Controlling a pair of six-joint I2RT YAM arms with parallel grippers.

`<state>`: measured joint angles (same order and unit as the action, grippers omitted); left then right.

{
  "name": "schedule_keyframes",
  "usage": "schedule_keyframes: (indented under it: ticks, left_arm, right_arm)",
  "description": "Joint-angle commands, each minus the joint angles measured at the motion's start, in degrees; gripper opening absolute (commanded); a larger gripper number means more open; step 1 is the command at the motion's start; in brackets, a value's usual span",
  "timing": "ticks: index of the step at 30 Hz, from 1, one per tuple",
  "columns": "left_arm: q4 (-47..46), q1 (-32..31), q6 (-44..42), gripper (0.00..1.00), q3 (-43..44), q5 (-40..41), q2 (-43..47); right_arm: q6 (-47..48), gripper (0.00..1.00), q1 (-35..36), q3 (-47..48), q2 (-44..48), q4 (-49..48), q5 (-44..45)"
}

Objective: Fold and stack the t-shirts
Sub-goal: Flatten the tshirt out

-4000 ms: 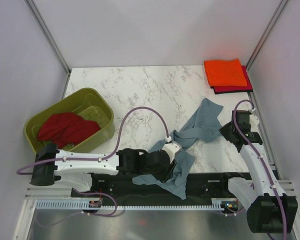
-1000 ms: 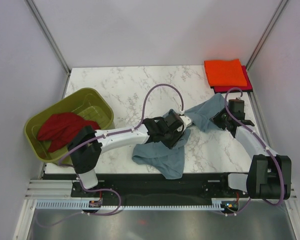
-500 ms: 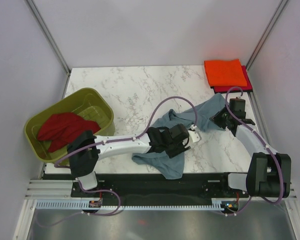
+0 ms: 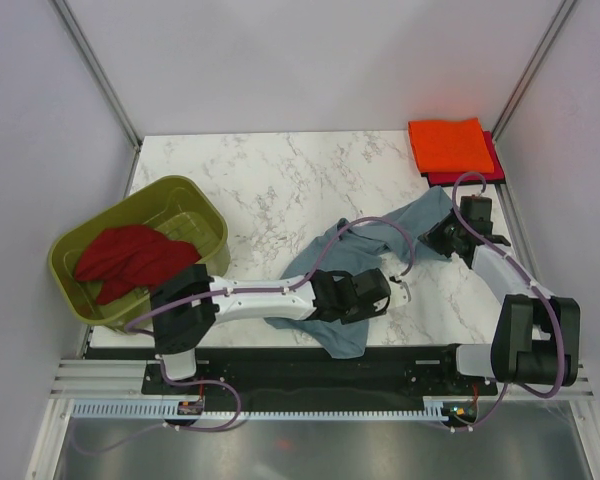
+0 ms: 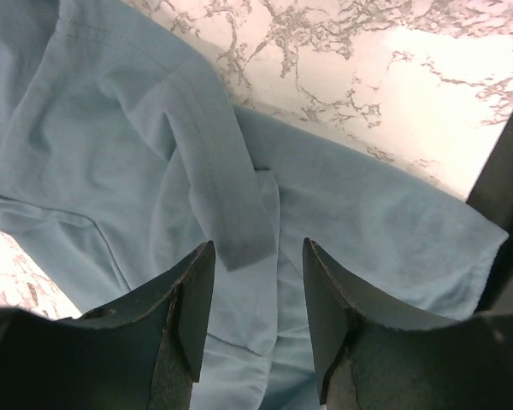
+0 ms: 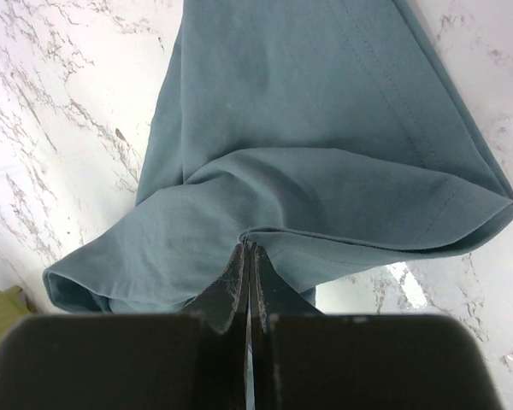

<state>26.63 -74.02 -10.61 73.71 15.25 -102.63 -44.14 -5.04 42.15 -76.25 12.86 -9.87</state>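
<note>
The blue-grey shirt (image 4: pixel 420 218) lies rumpled on the right half of the marble bench (image 4: pixel 280 170). It runs from the near edge up towards the right edge.

The right tool (image 4: pixel 442 238) is at the shirt's far right end. In the right wrist view it (image 6: pixel 246 249) is closed tight, and its fingers pinch a fold of the blue-grey cloth (image 6: pixel 325 102) between them.

The left tool (image 4: pixel 392 290) is low over the shirt near the near edge. In its own view the left tool (image 5: pixel 258 256) has its fingers (image 5: pixel 192 299) spread apart and grips nothing. A hemmed flap of the shirt (image 5: pixel 111 128) lies below the gap.

A folded orange shirt (image 4: pixel 450 145) sits in the far right corner of the bench. It lies on a folded magenta-red shirt (image 4: pixel 470 180), which shows only at its near and right edges.

At the left edge stands an olive-green tub (image 4: pixel 195 195). A dark red shirt (image 4: pixel 130 258) is bunched inside it.
</note>
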Motion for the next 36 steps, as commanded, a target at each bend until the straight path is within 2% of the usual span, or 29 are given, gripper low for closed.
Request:
schedule_keyframes:
  ticks: [1, 8, 10, 13, 14, 16, 20, 25, 29, 32, 34, 35, 36]
  left_arm:
    - [-3.43, -0.16, -4.33, 0.53, 0.29, 2.07, -2.13]
    - [-6.59, -0.07, -4.77, 0.51, -1.38, 4.7, -3.98]
    - [-7.29, 0.1, -5.12, 0.44, -1.03, 6.89, -4.51]
    - [-7.47, 1.24, -5.12, 0.22, 0.03, 7.95, -4.51]
    - [-7.56, 1.94, -5.12, 0.1, 0.2, 8.13, -4.25]
    - [-8.17, 2.56, -4.95, 0.02, 0.38, 9.7, -3.72]
    - [-8.18, 4.84, -3.02, 0.02, 0.56, 9.81, -1.35]
    - [-7.3, 6.87, 1.2, 0.02, 0.64, 6.3, 5.67]
    - [-2.48, 10.81, 4.89, 0.02, 3.97, 2.6, 9.11]
    - [1.04, 13.71, 6.21, 0.02, 10.55, 1.45, 10.26]
    - [5.96, 17.57, 6.74, 0.02, 20.47, 1.8, 8.16]
    - [7.98, 18.9, 6.74, 0.02, 29.64, 2.24, 7.1]
    - [11.3, 19.96, 6.48, 0.02, 34.87, 3.9, 5.96]
  right_arm:
    - [-0.33, 0.0, -0.5, 2.06, -0.57, -1.44, -1.64]
    - [-0.24, 0.0, -1.29, 2.41, -0.74, -1.7, -2.17]
    - [-0.33, 0.0, -1.38, 2.5, -0.83, -1.7, -2.52]
    - [-0.24, 0.0, -1.64, 2.32, -0.66, -1.7, -2.61]
    - [-0.24, 0.0, -1.73, 2.23, -0.57, -1.61, -2.7]
    - [-0.24, 0.0, -1.99, 2.15, -0.22, -1.53, -3.14]
    - [-0.24, 0.0, -2.78, 2.32, 0.57, -0.39, -3.75]
    - [0.37, 0.0, -3.31, 5.13, 2.59, 2.6, -4.28]
    - [1.69, 0.0, -3.93, 12.4, 4.26, 8.47, -3.41]
    - [1.17, 0.0, -4.8, 20.73, 5.14, 12.78, 0.19]
    - [-2.76, 0.0, -6.46, 26.55, 4.01, 15.33, 2.13]
    - [-4.27, 0.0, -7.0, 33.28, 3.22, 15.96, 2.57]
    - [-5.77, 0.0, -7.35, 37.0, 0.86, 16.57, 2.66]
